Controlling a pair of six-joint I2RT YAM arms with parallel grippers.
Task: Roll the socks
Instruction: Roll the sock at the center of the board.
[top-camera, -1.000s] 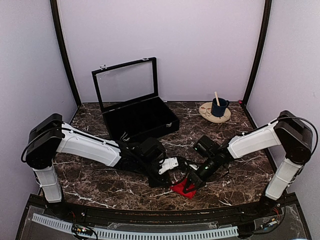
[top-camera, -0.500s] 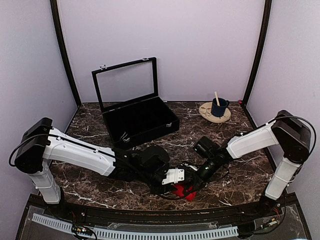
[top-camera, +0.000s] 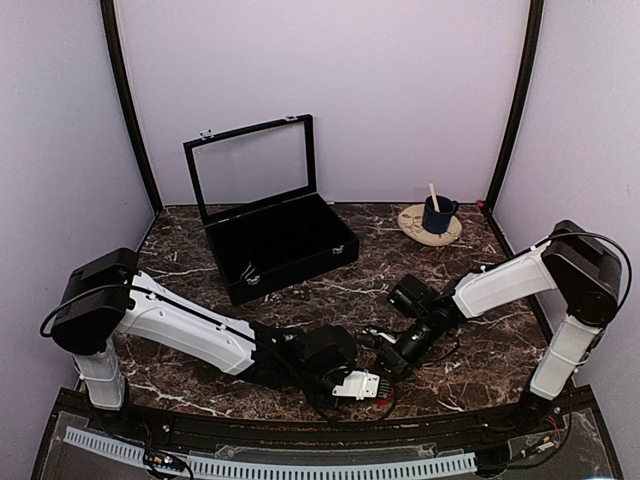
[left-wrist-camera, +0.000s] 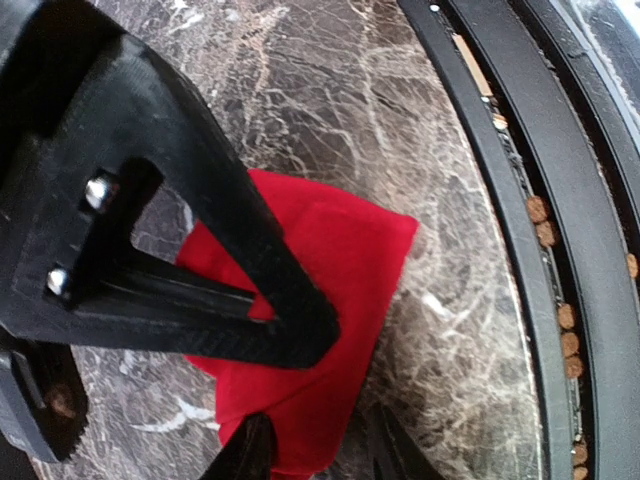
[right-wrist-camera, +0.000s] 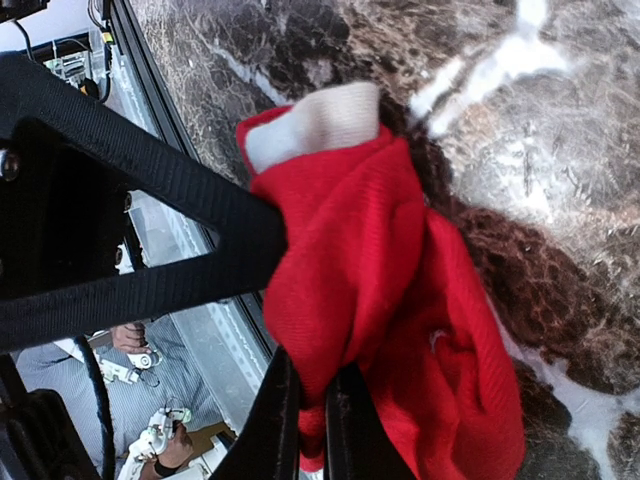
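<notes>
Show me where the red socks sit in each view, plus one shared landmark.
Top external: socks at bottom centre, only a red sliver showing.
Left wrist: socks at centre, lying flat, partly under a black finger.
Right wrist: socks centre-right, bunched, pinched by the fingers at the bottom.
Shared landmark: the marble table.

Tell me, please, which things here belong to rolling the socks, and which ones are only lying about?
Belong to the job:
- the red socks, bunched up, white band showing

Only lying about:
- the open black case
- the blue cup holding a stick
- the round coaster under the cup
</notes>
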